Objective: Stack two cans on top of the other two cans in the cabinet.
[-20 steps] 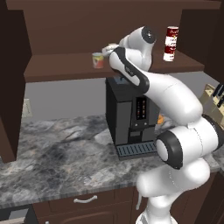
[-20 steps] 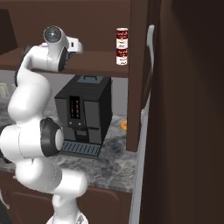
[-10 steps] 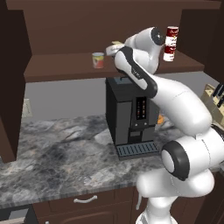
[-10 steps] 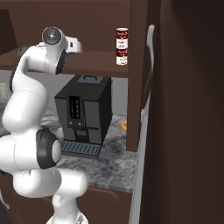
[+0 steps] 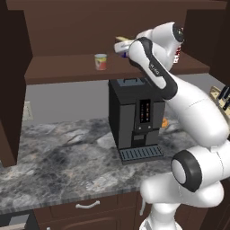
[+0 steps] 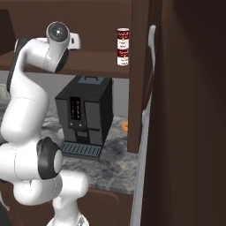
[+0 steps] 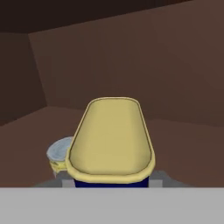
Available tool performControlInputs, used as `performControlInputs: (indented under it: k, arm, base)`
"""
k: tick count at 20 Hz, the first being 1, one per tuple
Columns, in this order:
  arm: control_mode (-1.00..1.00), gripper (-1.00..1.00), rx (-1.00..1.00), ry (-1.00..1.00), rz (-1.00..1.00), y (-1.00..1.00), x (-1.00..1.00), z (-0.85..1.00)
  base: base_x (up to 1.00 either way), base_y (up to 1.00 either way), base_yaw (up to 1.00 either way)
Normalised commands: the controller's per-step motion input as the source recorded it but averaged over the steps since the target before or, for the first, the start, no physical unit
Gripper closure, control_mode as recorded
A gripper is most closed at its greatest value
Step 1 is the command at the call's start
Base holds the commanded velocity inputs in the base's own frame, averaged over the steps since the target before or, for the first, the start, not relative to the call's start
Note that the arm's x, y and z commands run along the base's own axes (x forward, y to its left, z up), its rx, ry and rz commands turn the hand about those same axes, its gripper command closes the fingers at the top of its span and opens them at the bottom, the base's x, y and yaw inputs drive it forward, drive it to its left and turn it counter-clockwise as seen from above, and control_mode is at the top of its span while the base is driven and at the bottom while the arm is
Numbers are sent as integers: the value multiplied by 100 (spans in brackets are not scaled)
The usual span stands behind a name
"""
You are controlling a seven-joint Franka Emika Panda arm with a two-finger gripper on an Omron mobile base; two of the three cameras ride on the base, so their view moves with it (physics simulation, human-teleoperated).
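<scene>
Currently, no lettering can be read: the two stacked red-and-white soup cans (image 6: 122, 46) on the cabinet shelf (image 5: 67, 69) carry a red script band too small to make out, and the short can (image 5: 101, 61) with red body and pale upper band shows no legible text. The blue tin (image 7: 111, 140) fills the centre of the hand view, its yellow oblong top facing the camera and its long axis running away from the hand toward the cabinet back wall. Only a sliver of its blue body shows beneath the rim. A grey-lidded can top shows just beside the tin's lower left, partly covered by it. The gripper (image 5: 122, 46) is held above the shelf, right of the short can; its grey finger pads show at both sides of the tin's blue body, holding it between them.
</scene>
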Motion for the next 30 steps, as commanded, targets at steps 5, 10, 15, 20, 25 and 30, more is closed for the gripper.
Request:
performControlInputs:
  k: [5, 10, 15, 20, 25, 30]
  arm:
    - [-100, 100, 0, -4, 15, 12, -12, 20]
    - [-100, 100, 0, -5, 14, 19, -3, 13]
    - [-100, 100, 0, 0, 8, 22, -18, 2]
    - [-100, 100, -1, 0, 0, 17, -7, 0]
    - [-100, 100, -1, 0, 0, 17, -5, 0]
    - [-100, 100, -2, 3, 0, 20, 1, -3]
  base:
    - [0, 0, 0]
    - [0, 0, 0]
    - [0, 0, 0]
    - [0, 0, 0]
    - [0, 0, 0]
    - [0, 0, 0]
